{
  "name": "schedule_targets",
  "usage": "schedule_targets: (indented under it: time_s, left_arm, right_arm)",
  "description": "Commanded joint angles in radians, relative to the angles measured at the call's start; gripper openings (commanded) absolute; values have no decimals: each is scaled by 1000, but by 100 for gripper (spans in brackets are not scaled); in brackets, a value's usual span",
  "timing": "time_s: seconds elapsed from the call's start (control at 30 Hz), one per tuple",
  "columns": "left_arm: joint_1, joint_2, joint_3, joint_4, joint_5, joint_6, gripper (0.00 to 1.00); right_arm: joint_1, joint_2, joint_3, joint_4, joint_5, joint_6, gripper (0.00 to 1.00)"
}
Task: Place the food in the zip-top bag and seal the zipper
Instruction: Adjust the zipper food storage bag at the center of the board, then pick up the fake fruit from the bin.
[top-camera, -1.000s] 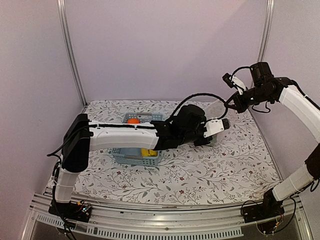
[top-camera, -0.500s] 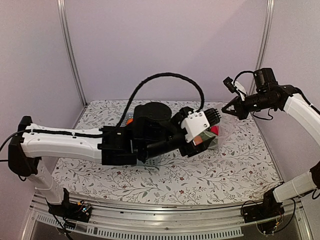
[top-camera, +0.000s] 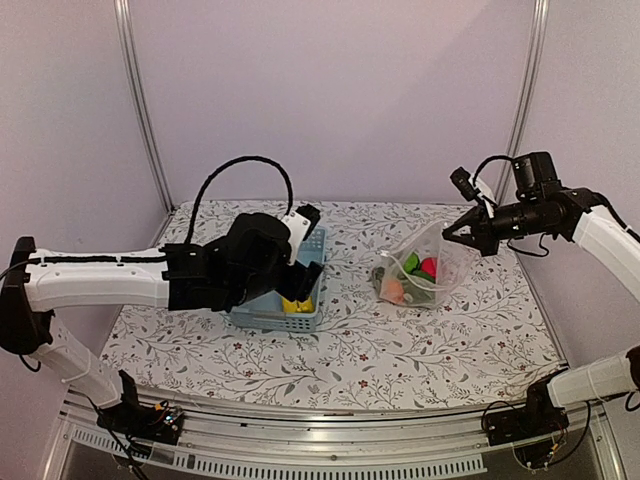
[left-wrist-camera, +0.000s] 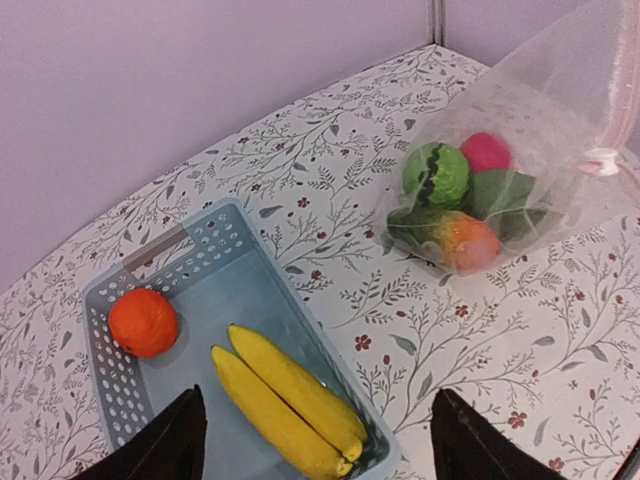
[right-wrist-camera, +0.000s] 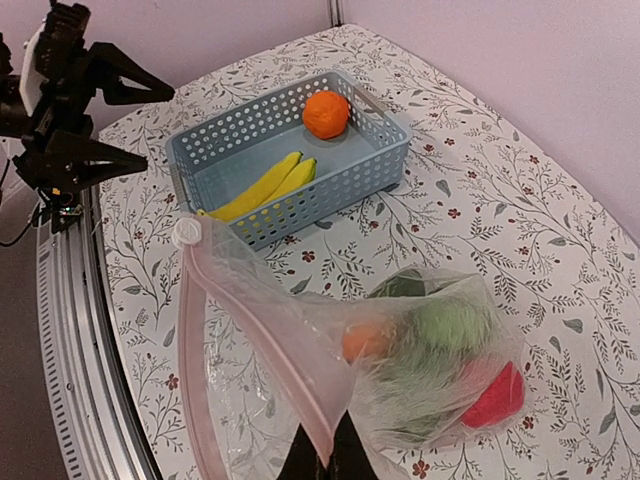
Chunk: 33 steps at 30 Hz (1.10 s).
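Two arms work over a floral cloth (top-camera: 400, 350). From the top view we note the left gripper (top-camera: 312, 245) hanging above a light-blue perforated plastic basket (top-camera: 262, 318), released, jaws spread wide and holding nothing. Well apart to the right, the zip-top bag (top-camera: 440, 262) sits on the cloth. It is clear and crinkly, and bulges at the bottom. The right gripper (top-camera: 462, 228) is clenched on its raised upper edge.

Left wrist view: dark fingers (left-wrist-camera: 165, 445) frame the basket's near end, touching nothing. In the basket lie two smooth yellow bananas (left-wrist-camera: 285, 400) side by side, and a round dimpled orange (left-wrist-camera: 143, 322) sits in the far corner. In the bag we see a green striped ball (left-wrist-camera: 436, 174), a pink-red piece (left-wrist-camera: 486, 152) and an orange-green piece (left-wrist-camera: 466, 240), packed touching.

Right wrist view: the fingertips meet at the bottom edge, pinching the bag's thin film. The zipper (right-wrist-camera: 262, 325), a pinkish strip, runs up from the pinch to a small white slider (right-wrist-camera: 186, 232), and the mouth gapes. The film blurs the food behind it. The basket lies beyond the bag.
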Motion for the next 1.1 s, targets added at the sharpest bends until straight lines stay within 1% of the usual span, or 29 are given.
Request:
schedule_targets:
  time_s: [0.0, 0.1, 0.17, 0.37, 0.47, 0.53, 0.67, 0.8, 0.93, 1.0, 1.07]
  left_arm:
    - [103, -13, 6, -168, 33, -220, 76]
    - [189, 23, 32, -254, 123, -342, 75]
    - [238, 48, 46, -293, 185, -389, 74]
    - [330, 99, 53, -305, 303, -440, 72]
    - [377, 124, 32, -250, 390, -429, 67]
    - [405, 141, 16, -192, 463, -393, 63]
    - [468, 172, -3, -122, 594, -253, 63]
    - [547, 244, 13, -106, 693, -180, 62]
    - [589, 322, 42, -80, 793, -183, 59]
    - [592, 354, 52, -48, 823, -189, 57]
    - [592, 386, 67, -40, 816, -190, 57]
  right_arm:
    - [4, -38, -57, 64, -70, -21, 0]
    - [5, -33, -86, 95, -96, -19, 0]
    - [4, -25, -91, 99, -91, -21, 0]
    - [4, -19, -131, 140, -76, -25, 0]
    - [4, -35, -171, 166, -79, -24, 0]
    - [4, -44, -186, 177, -79, -26, 0]
    - [5, -44, -201, 179, -79, -27, 0]
    - [5, -48, -212, 181, -107, -26, 0]
    - [4, -43, -217, 184, -100, -33, 0]
    - [4, -42, -222, 184, -106, -35, 0]
    - [4, -35, -222, 184, -107, -37, 0]
